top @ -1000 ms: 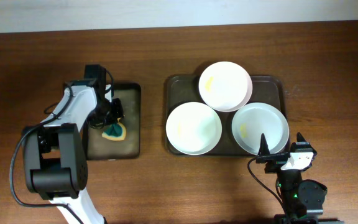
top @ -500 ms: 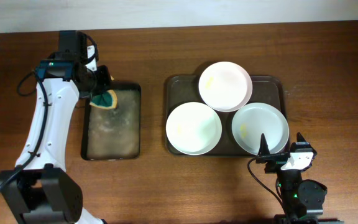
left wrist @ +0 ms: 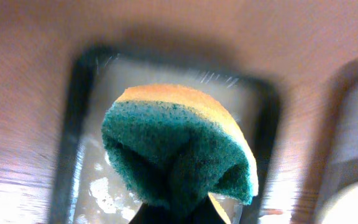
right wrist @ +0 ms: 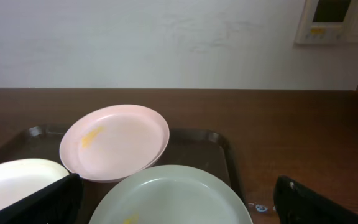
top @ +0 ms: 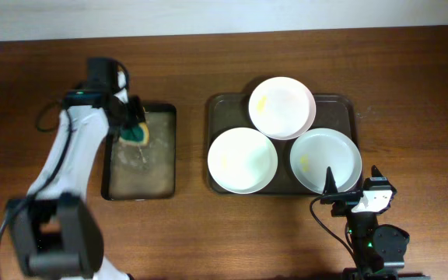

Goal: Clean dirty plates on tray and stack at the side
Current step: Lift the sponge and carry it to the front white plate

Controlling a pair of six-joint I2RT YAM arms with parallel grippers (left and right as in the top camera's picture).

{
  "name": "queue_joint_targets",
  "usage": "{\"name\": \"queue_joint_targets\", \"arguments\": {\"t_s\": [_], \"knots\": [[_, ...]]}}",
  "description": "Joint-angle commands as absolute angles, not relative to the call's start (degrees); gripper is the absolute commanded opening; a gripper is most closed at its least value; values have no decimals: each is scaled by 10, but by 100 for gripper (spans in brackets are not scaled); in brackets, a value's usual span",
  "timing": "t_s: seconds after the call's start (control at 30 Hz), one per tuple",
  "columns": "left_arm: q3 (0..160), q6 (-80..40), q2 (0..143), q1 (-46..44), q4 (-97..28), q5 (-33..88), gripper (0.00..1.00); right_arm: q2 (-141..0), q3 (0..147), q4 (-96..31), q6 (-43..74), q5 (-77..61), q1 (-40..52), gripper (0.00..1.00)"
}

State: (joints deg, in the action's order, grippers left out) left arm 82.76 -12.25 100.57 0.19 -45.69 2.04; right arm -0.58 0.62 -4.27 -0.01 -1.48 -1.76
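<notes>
Overhead view: the tray (top: 228, 109) lies on the wooden table (top: 411, 78) and serves as the reference for all positions below. All three plates are on the tray. The far plate (top: 282, 107) sits at the middle of the tray's far edge, overhanging the far rim, and overlaps the edges of the other two. The near-left plate (top: 242, 159) occupies the tray's near-left area. The near-right plate (top: 325, 159) occupies the near-right area. Each plate carries a faint yellowish smear.

A small black tray (top: 142, 175) lies to the left of the tray, apart from it, with bare table between them. Its floor shows a wet, pale film.

The left gripper (top: 133, 123) is to the left of the tray, above the far end of the small black tray. Its jaws are clenched on a sponge (top: 137, 134). Left wrist view: the sponge (left wrist: 179, 149) is folded by the grip, green scouring face outward, with the yellow layer along its upper edge. The small black tray (left wrist: 73, 112) is blurred behind it.

The right gripper (top: 341, 190) is at the tray's near-right corner, over the near edge of the near-right plate. Right wrist view: the two fingers of the right gripper (right wrist: 176, 208) stand wide apart, released, with nothing between them. The near-right plate (right wrist: 173, 193) lies directly below. The far plate (right wrist: 117, 143) rests tilted beyond it, and the tray (right wrist: 216, 140) rim shows behind
</notes>
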Motion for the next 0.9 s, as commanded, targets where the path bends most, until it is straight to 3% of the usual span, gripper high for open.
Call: {"name": "queue_joint_targets", "arguments": {"t_s": [0.0,0.2,0.5,0.73,0.87], "knots": [[841,-120,933,5,-463,-9,0,-3,3,-45,2,-12,-15,98],[713,-120,1013,6,-365,-13,0,-3,3,-45,2,-12,-15,98],[806,-120,903,5,-442,-6,0,-3,3,-45,2,-12,-15,98],[808,-120,781,5,-456,126,0,-3,3,-45,2,-12,-15,98],[798,-122,791,-28,-460,232,0,-3,3,-45,2,-12,-15,98]]}}
